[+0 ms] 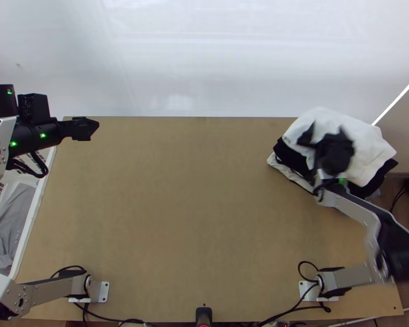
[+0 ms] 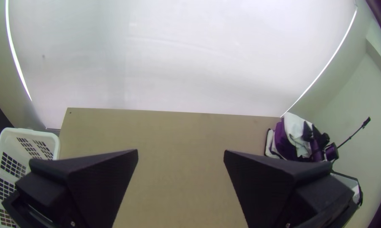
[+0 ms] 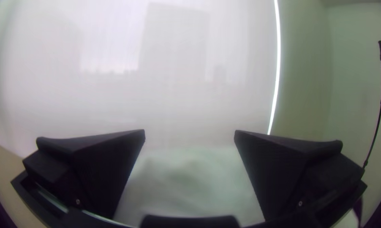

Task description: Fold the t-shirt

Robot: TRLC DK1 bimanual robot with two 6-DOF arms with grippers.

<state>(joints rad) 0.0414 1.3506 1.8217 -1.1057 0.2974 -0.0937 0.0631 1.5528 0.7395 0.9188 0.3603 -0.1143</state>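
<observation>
Wooden tabletop [image 1: 188,201] bears piled clothes [image 1: 371,147]; over them the right tool [image 1: 325,133] gapes wide, seemingly empty; the left tool [image 1: 90,129], far left, gapes empty.

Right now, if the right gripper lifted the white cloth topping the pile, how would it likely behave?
The white cloth would probably sag: its edges lie soft and uneven. Rolling seems unlikely, since it lies broad and flattish. It might drag the dark cloth directly beneath it.
</observation>
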